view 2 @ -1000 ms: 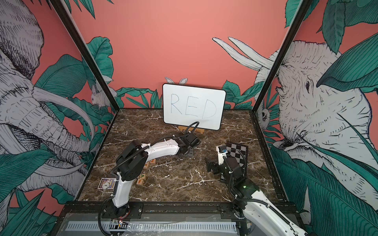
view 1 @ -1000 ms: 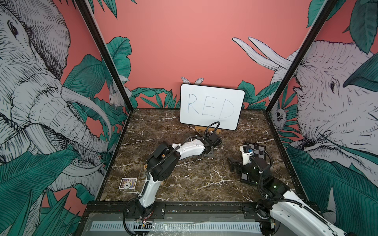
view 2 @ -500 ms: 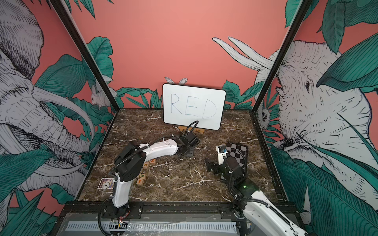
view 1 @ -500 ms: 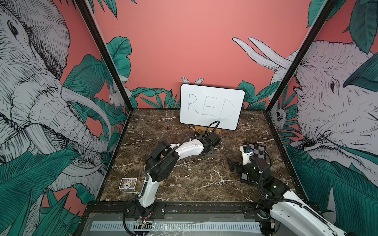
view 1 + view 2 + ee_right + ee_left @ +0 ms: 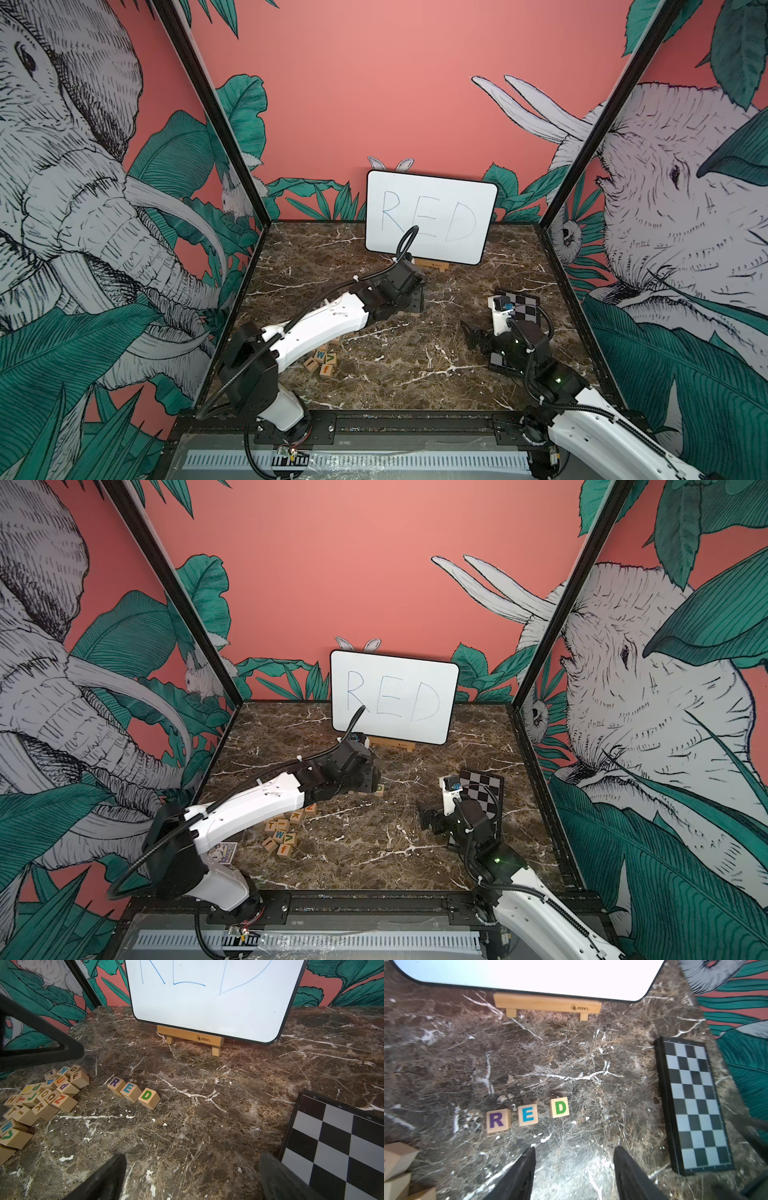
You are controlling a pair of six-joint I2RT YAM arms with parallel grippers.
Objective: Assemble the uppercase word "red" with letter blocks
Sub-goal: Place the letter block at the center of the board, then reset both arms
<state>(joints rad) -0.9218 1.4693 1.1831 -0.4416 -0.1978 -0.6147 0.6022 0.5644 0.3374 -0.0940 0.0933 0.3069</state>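
Letter blocks (image 5: 528, 1114) showing purple R, blue E and green D lie face-up, just beside one another, before the whiteboard (image 5: 529, 972). Row axis follows the whiteboard's lower edge; letter tops point toward it. Left gripper (image 5: 574, 1149) and right gripper (image 5: 192, 1157): jaws spread, holding nothing. Spare blocks (image 5: 41, 1097) and chequered board (image 5: 693, 1103) sit past opposite ends of the whiteboard, apart from the row.

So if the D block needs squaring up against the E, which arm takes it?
Left. The left gripper is open, empty, just short of the D block; the right gripper sits farther off by the chequered board.
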